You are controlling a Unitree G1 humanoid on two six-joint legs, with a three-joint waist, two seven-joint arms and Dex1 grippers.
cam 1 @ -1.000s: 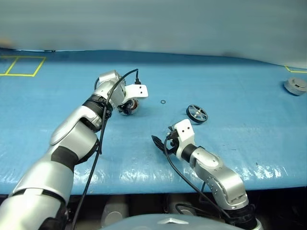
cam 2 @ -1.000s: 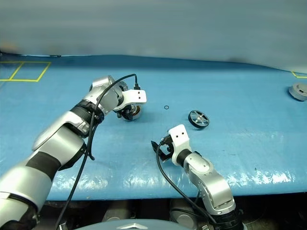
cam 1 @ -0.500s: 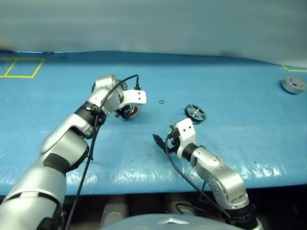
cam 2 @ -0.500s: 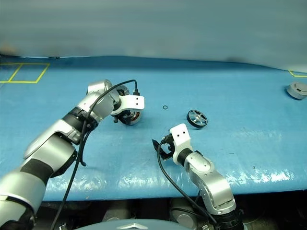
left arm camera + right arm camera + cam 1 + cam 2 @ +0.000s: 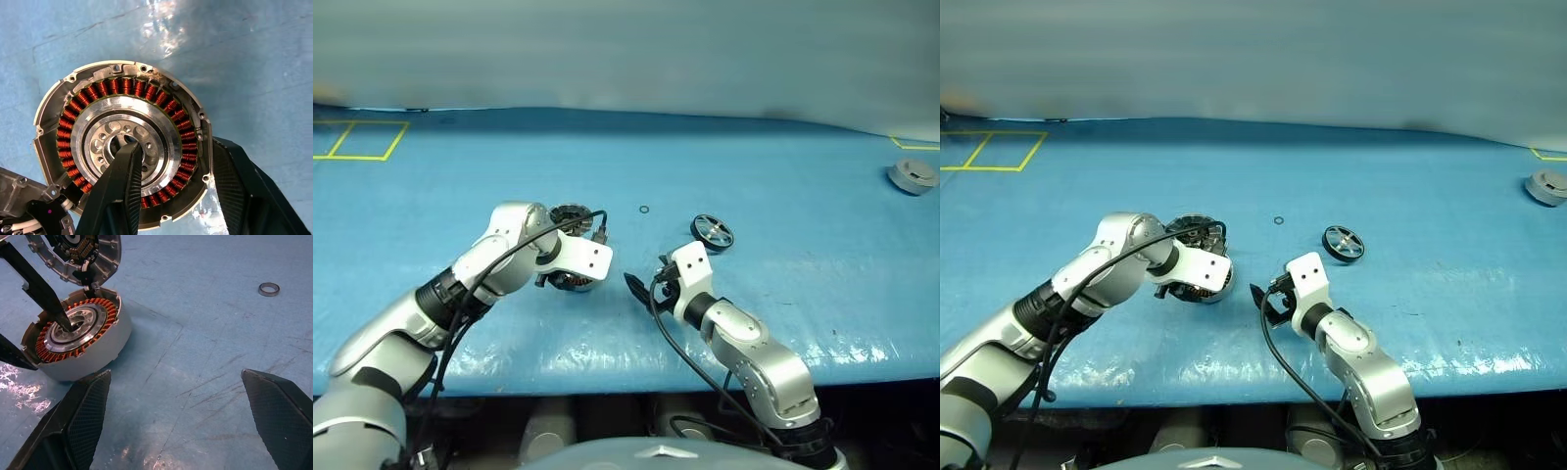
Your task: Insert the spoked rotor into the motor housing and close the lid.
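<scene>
the left gripper (image 5: pixel 171 186) has dragged the housing (image 5: pixel 78 340) nearer, one finger in its silver centre, one outside. copper coils ring it on scuffed blue sheeting (image 5: pixel 783 166). the right gripper (image 5: pixel 181 426) gapes wide, empty.

The motor housing (image 5: pixel 124 147) is sitting open, copper windings ringing its silver centre, with one left gripper (image 5: pixel 186 188) finger inside the hub and one outside the wall. The lid (image 5: pixel 80 254) is standing tilted open behind. The spoked rotor (image 5: pixel 714 232) is lying beyond the right gripper (image 5: pixel 176 431).

A blue table (image 5: pixel 783 176) is carrying the parts. The motor housing (image 5: pixel 78 340), spoked rotor (image 5: pixel 714 232), a small ring (image 5: pixel 644 209) and another grey puck (image 5: pixel 913 175) are lying on it.
</scene>
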